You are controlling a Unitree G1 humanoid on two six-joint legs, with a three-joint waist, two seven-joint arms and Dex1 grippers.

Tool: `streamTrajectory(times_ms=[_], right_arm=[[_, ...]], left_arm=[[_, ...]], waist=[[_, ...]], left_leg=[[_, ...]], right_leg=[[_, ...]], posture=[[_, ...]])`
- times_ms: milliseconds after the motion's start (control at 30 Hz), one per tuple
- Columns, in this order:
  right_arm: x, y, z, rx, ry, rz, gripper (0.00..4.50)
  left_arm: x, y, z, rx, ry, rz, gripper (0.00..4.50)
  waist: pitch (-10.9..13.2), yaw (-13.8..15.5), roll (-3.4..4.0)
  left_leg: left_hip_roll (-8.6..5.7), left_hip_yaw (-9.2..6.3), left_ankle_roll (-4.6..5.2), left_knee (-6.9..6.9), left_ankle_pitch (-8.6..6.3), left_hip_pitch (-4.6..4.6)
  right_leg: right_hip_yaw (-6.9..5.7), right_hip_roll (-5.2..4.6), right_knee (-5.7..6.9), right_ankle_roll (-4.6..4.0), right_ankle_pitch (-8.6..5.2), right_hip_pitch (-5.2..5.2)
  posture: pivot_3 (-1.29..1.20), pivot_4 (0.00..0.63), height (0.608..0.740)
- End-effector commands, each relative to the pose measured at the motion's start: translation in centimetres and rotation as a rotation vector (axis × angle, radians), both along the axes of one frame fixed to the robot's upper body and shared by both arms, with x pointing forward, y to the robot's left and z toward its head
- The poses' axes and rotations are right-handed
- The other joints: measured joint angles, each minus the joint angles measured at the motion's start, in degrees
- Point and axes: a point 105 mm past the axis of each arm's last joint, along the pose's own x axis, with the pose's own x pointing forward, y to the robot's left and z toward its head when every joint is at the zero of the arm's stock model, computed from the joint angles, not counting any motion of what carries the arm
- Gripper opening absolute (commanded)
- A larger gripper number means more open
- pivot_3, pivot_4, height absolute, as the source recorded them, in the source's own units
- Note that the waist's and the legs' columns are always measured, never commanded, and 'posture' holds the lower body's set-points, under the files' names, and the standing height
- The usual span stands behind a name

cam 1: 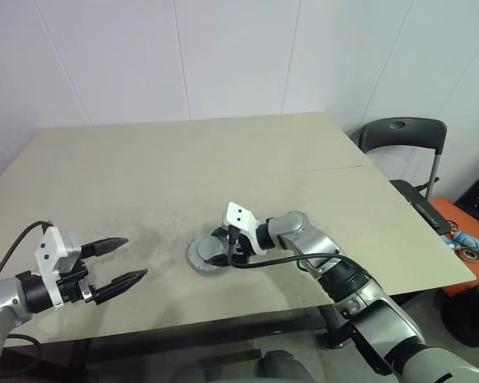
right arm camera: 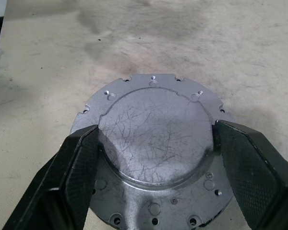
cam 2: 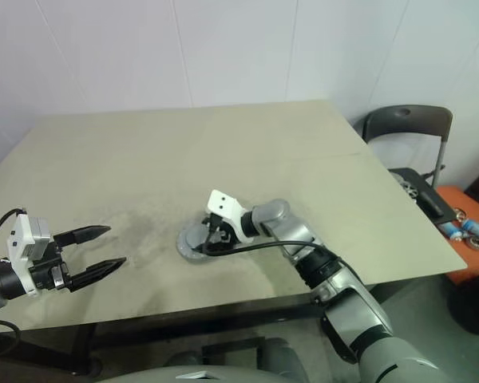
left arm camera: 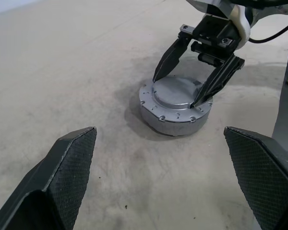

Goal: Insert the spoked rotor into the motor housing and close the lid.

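Black fingers of the right gripper (right arm camera: 153, 167) straddle the raised centre of the lid (right arm camera: 156, 129), one pad on each side and seemingly touching its edge, so the grip looks closed on that round boss rather than hanging free. Beneath it, the lid sits flat on the motor housing (left arm camera: 175, 122), the two forming one low grey stack near the front middle of the table (cam 1: 144, 167). No rotor is visible; by the look of things it is already inside and covered, though that cannot be confirmed. What appears left is small: seating or turning the lid home and letting go. The stack is round, so it has no long side along the tabletop; its axis stands straight up, the lid's raised face pointing at the ceiling, its notched rim level. Off to the robot's left, well apart from the stack, the left gripper (cam 1: 116, 262) hovers above the table with fingers spread wide and empty, aimed toward the work.
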Motion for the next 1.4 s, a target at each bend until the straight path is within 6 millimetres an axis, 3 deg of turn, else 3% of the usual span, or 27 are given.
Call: streamTrajectory(times_ms=[33,633,767,1000,1133,1233,1400], right_arm=[[0.1,-0.7,-0.9,-0.052,-0.005,-0.003,3.45],[0.1,-1.1,-1.7,-0.084,0.017,-0.006,3.45],[0.2,-1.2,-1.7,-0.084,0.019,-0.009,3.45],[0.1,-1.1,-1.6,-0.081,0.022,-0.008,3.45],[0.0,-1.2,-1.6,-0.082,0.024,-0.007,3.45],[0.0,-1.1,-1.6,-0.081,0.025,-0.008,3.45],[-0.1,-1.0,-1.6,-0.082,0.032,-0.007,3.45]], left_arm=[[0.3,0.2,0.7,0.014,-0.013,-0.002,4.50],[1.2,-0.5,0.1,0.008,0.031,0.002,4.50],[2.2,-1.2,-0.2,-0.023,0.032,0.005,3.64],[3.2,-3.8,-2.1,-0.056,0.059,-0.051,1.25],[4.1,-4.2,-3.8,-0.029,0.068,-0.036,0.01],[4.6,-4.7,-4.6,-0.021,0.061,-0.035,0.00],[5.8,-6.1,-4.2,-0.072,0.037,-0.056,0.00]], waist=[[0.01,0.00,0.01],[0.01,0.00,0.02],[0.00,0.10,0.01],[-0.01,0.06,0.02],[-0.01,0.07,0.02],[-0.01,0.12,0.02],[-0.02,0.17,0.00]], left_leg=[[0.00,0.00,0.00,0.00,0.00,0.00],[0.00,-0.02,0.00,0.00,0.00,0.02],[-0.01,-0.04,0.00,-0.01,0.00,0.02],[-0.02,-0.05,0.00,-0.02,0.00,0.04],[-0.02,-0.06,0.00,-0.01,0.00,0.05],[-0.02,-0.07,0.00,-0.02,0.00,0.03],[-0.03,-0.08,0.00,-0.01,0.00,0.02]], right_leg=[[0.00,0.00,-0.01,0.00,0.00,0.00],[-0.01,-0.02,-0.04,0.00,0.00,0.05],[-0.03,-0.03,-0.06,0.00,0.00,0.08],[-0.03,-0.04,-0.10,0.01,0.00,0.11],[-0.03,-0.04,-0.09,0.01,0.00,0.12],[-0.04,-0.04,-0.10,0.01,0.00,0.11],[-0.05,-0.07,-0.11,0.01,0.01,0.12]], posture=[[0.00,0.000,0.740],[0.00,0.000,0.740],[0.00,0.000,0.740],[0.00,0.000,0.740],[0.00,0.000,0.740],[0.00,0.000,0.740],[0.00,0.000,0.740]])
